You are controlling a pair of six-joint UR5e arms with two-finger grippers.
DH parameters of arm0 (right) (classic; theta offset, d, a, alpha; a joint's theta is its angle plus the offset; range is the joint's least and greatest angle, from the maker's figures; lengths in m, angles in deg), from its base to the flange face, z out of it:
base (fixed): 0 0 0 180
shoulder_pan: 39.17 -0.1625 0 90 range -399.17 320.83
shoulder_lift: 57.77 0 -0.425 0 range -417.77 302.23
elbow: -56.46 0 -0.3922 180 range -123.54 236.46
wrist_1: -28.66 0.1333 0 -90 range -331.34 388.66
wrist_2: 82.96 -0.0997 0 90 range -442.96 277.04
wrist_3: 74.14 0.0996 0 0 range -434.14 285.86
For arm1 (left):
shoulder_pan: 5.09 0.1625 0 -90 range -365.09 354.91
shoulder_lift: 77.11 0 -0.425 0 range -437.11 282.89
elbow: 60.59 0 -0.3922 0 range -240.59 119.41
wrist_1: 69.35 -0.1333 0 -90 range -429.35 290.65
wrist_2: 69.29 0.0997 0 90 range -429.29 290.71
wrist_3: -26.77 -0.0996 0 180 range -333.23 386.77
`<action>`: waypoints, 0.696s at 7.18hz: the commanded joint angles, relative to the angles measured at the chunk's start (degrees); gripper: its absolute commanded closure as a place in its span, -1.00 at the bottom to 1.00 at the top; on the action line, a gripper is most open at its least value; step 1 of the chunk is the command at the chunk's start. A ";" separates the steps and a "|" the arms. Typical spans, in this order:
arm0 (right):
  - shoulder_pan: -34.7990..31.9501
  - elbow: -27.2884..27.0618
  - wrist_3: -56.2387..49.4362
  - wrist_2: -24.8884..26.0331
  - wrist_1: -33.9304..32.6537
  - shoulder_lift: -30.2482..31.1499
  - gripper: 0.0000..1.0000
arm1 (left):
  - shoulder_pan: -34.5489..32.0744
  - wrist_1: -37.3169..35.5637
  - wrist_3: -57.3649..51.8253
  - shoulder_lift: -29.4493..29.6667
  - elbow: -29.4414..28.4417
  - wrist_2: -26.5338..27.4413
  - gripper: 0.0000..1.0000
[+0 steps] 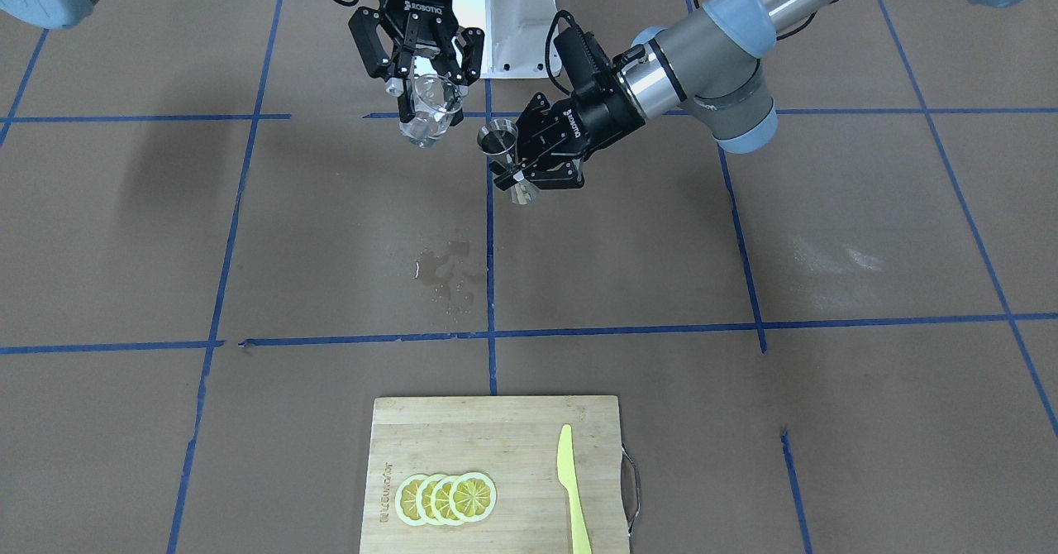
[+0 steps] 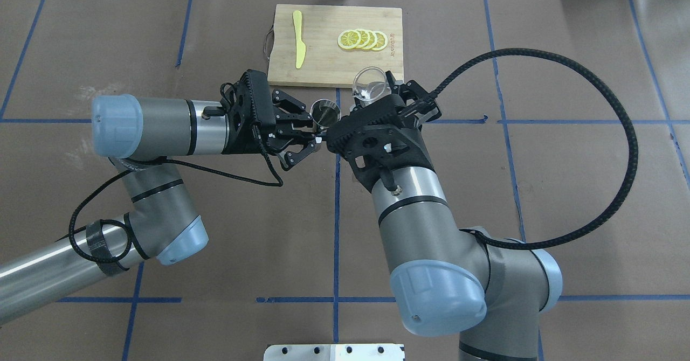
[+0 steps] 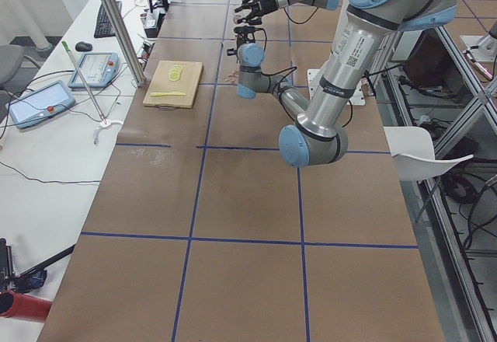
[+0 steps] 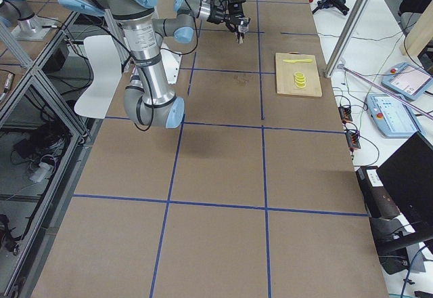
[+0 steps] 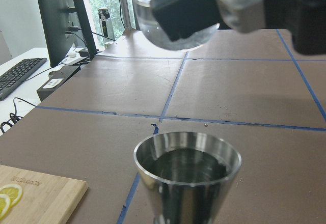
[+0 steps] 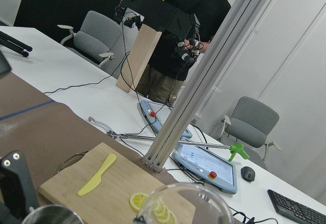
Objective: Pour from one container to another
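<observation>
Front cam: across the table (image 1: pixel 165 231), steeply down, robot base (image 1: pixel 517 33) at top. Overhead cam: above the robot, facing down and fwd. Both share the cutting board (image 1: pixel 496 438), near edge vs far edge. Side cams: far off at each table end, looking along it. Left wrist cam: v. close on jigger (image 5: pixel 187 170). Right wrist cam: faces outward past glass cup (image 6: pixel 178 198) to the board.

I get bright, even overhead light on the counter (image 1: pixel 744 422); a soft shadow lies toward its right end, pale glare toward its left. My left wrist view blurs the near glass cup (image 5: pixel 163 30).
</observation>
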 commanded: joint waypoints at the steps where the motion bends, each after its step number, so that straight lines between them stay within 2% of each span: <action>1: -1.56 -0.79 7.32 -3.60 3.59 6.89 1.00 | -0.01 -0.02 -0.07 -0.09 0.01 0.00 1.00; 3: -2.44 -1.41 12.84 -3.96 4.56 12.00 1.00 | -0.10 -0.02 -0.07 -0.09 0.10 0.00 1.00; 4: -2.62 -1.32 19.49 -4.05 5.95 15.68 1.00 | -0.10 -0.02 -0.07 -0.09 0.19 0.00 1.00; 5: -2.53 -1.15 21.82 -4.22 11.10 20.15 1.00 | -0.10 -0.02 -0.07 -0.09 0.19 0.00 1.00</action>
